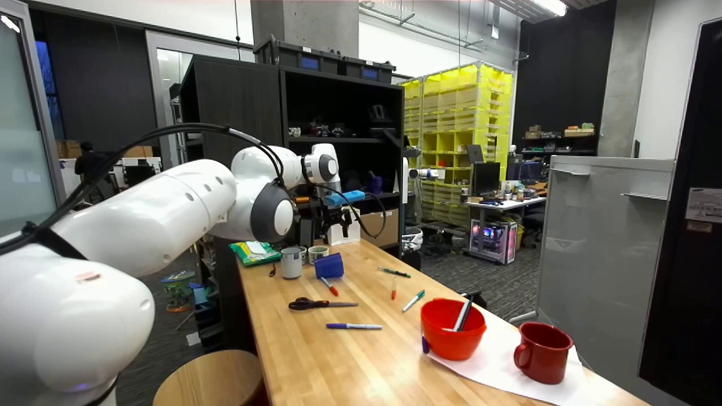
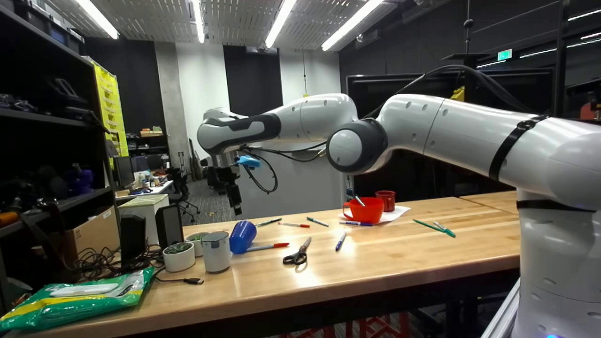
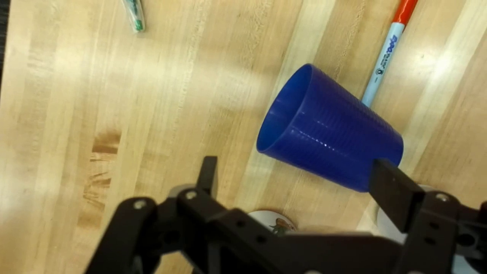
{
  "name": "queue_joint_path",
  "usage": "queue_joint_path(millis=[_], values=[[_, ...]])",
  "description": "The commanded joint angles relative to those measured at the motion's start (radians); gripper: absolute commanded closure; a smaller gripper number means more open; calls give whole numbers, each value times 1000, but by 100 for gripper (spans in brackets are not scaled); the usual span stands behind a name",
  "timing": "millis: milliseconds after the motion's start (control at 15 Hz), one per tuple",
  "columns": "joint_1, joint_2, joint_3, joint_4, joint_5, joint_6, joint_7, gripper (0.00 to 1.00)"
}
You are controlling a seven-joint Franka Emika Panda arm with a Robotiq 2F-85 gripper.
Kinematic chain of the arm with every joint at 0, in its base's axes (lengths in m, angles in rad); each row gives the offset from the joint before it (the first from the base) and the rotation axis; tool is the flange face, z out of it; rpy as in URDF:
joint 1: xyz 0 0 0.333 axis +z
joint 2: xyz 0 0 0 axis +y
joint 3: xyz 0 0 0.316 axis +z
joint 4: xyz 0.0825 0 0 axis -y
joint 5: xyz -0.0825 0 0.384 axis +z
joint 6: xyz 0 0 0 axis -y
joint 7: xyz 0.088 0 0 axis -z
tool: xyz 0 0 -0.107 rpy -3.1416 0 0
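Observation:
My gripper hangs above the table with its jaws wide apart and nothing between them. Nearest to it is a blue cup, lying on its side. In the wrist view the right finger overlaps the cup's base end, while the left finger shows over bare wood. A red-capped marker lies against the cup, its far end hidden by it. In both exterior views the gripper stands higher than the cup, apart from it. Beside the cup is an upright grey mug.
Small potted plants stand by the mug, near a green packet. Scissors, a purple-capped marker and several other pens lie about the wooden table. A red bowl holding pens and a dark red mug stand on paper.

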Motion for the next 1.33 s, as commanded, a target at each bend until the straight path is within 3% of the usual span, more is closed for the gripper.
queue_joint_path(millis=[0,133,200,267,667,733,800,933,1000,1067,1133,1200,1267], values=[[-2,29,12,56,20,-58,-168,0],[-3,31,19,57,29,-80,-286,0],[-5,-6,32,-9,20,-65,-333,0],[-1,30,24,58,33,-100,-394,0],[-3,3,54,8,32,-89,-699,0],[2,39,42,69,48,-112,-744,0],[-4,8,58,5,36,-87,-767,0],[4,50,41,67,50,-109,-819,0],[-4,15,60,-1,40,-80,-830,0],[2,57,45,69,58,-104,-851,0],[-6,20,64,-2,48,-76,-852,0],[-5,25,66,-2,51,-71,-860,0],[3,65,52,66,68,-105,-872,0]])
